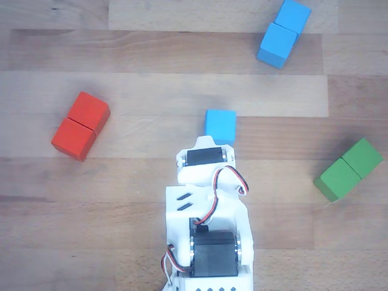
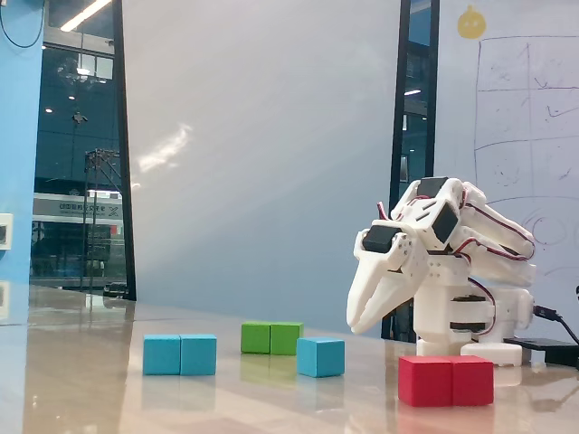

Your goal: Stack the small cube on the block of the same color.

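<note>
So the gripper (image 2: 355, 325) is hanging in the air in the fixed view, pointing down at the table, and it's empty. The two white plastic fingers look pretty much pressed together into one tapered beak shape, nothing between them and not touching any block. In the other view the tips are hidden under the arm's own body, so I can't confirm from there.

The small cube (image 1: 220, 125) sits right in front of the arm in that top-down shot, just past the white wrist housing. In the fixed view it's (image 2: 320, 356) resting flat on the table, below and a bit left of the fingertips, with a clear gap.

The block (image 1: 284, 33) is up near the far edge, angled, with a visible seam across its middle. Well apart from the cube.

There's also a red block (image 1: 80, 125) off to the left and a green block (image 1: 348, 169) to the right in the top-down shot, both with the same two-cube seam. All matte, sharp-edged pieces. Wooden table (image 1: 133, 200) with plank grain, looks glossy from the side.
</note>
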You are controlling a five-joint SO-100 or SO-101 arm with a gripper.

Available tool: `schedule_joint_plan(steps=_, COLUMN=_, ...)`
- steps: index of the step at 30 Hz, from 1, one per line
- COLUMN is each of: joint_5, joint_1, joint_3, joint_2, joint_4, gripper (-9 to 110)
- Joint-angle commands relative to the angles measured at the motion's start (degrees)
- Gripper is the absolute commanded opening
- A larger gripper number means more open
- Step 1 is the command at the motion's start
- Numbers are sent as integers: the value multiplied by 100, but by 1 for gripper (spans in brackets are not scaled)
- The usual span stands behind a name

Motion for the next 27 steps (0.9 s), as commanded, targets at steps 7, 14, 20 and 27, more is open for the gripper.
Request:
schedule_joint_plan(steps=7, joint_5=0, joint_1=-18, joint_3=-123, joint_2=185, joint_4=0, gripper=0)
schedule_joint_plan(steps=14, joint_5=0, joint_1=-18, joint_3=-123, joint_2=185, joint_4=0, gripper=0)
schedule_joint_plan(steps=20, joint_5=0, joint_1=-26, joint_3=-123, joint_2=185, joint_4=0, gripper=1)
schedule_joint_plan(steps=27, joint_5=0, joint_1=18, joint_3=-211, joint_2=114, joint_4=0, gripper=1)
